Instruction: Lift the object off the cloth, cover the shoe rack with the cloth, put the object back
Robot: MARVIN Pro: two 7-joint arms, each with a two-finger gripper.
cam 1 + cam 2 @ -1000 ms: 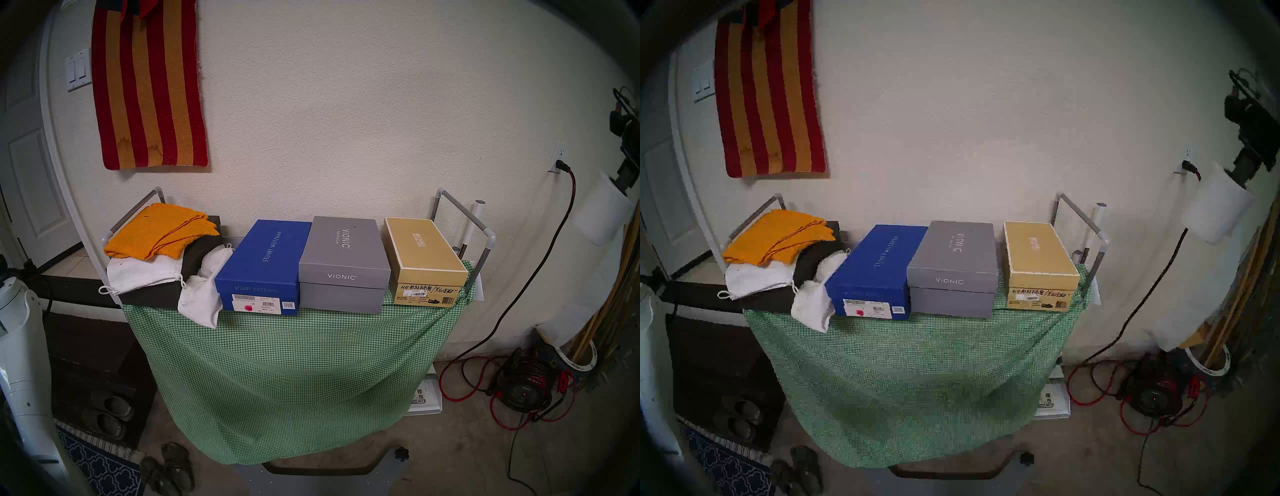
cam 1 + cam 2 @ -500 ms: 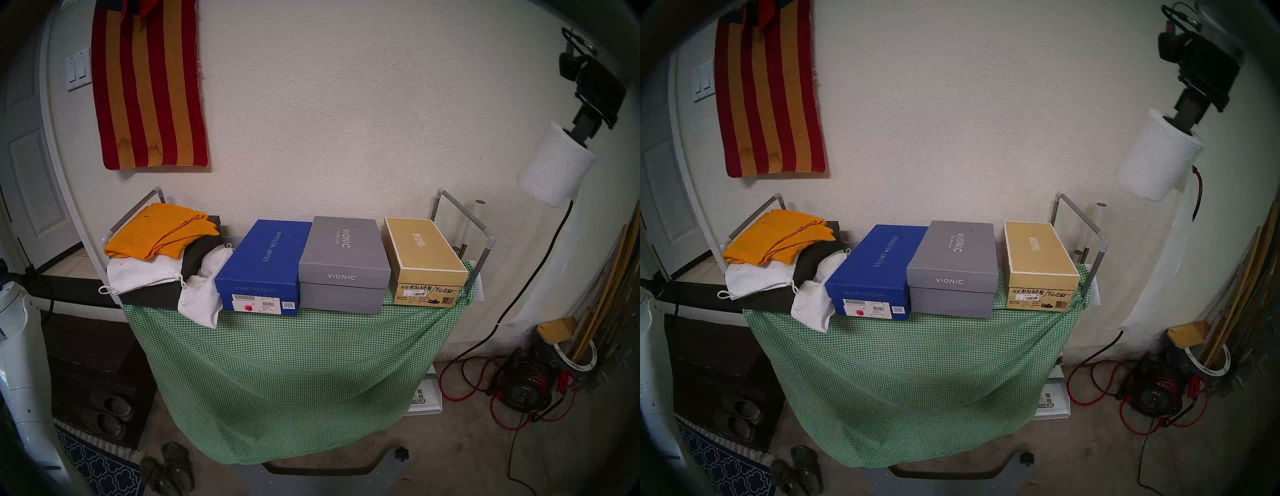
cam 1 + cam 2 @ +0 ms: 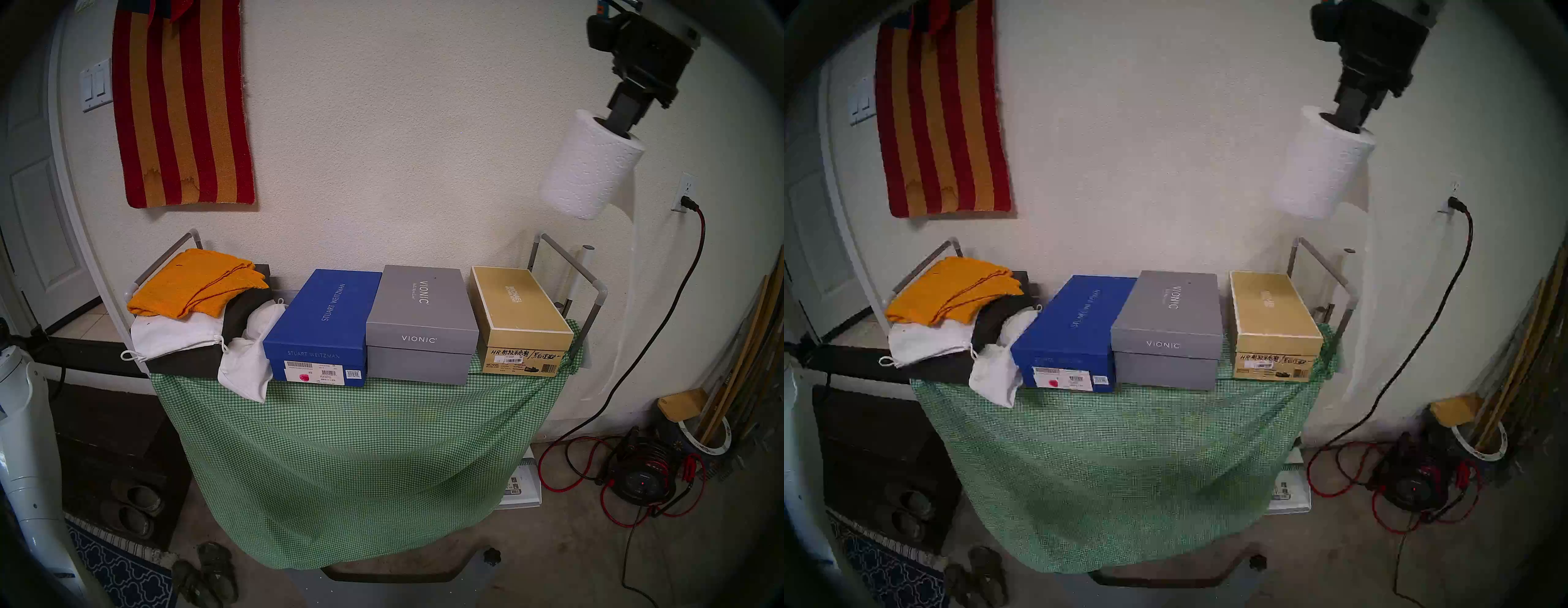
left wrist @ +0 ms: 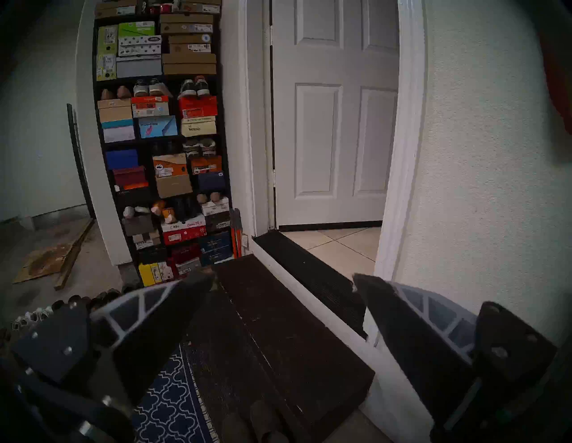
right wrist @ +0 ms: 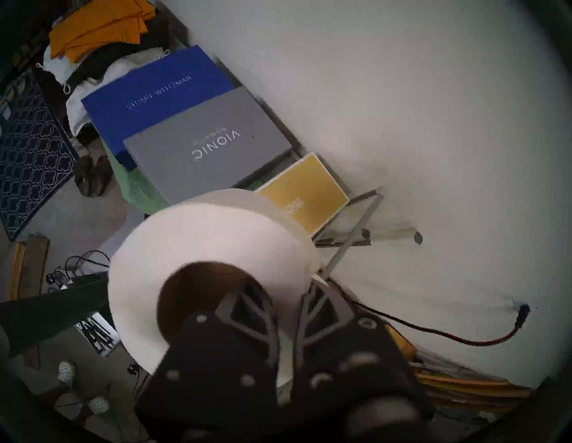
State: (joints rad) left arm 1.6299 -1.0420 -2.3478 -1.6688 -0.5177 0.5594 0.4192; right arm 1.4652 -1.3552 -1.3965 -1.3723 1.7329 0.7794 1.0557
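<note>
My right gripper (image 3: 620, 122) is shut on the wall of the white paper roll (image 3: 592, 163), one finger inside its brown core (image 5: 198, 287). It holds the roll tilted in the air, above and just right of the rack's right side rail (image 3: 594, 293). The roll's loose sheet (image 3: 628, 276) trails down beside the rail. The green-and-white checked cloth (image 3: 339, 458) hangs over the front of the shoe rack, its top edge under the shoeboxes. My left gripper (image 4: 283, 278) is open and empty, low at the far left, facing a doorway.
On the rack's top stand a blue shoebox (image 3: 322, 322), a grey one (image 3: 420, 314) and a tan one (image 3: 517, 310), with a folded orange cloth (image 3: 195, 284) and white bags (image 3: 246, 365) at the left. A cable reel (image 3: 640, 479) and sandals (image 3: 208, 569) lie on the floor.
My right gripper has carried the paper roll up and to the left, from the view's right edge to above the rack's right end. The trailing sheet came with it. The cloth and boxes have not moved.
</note>
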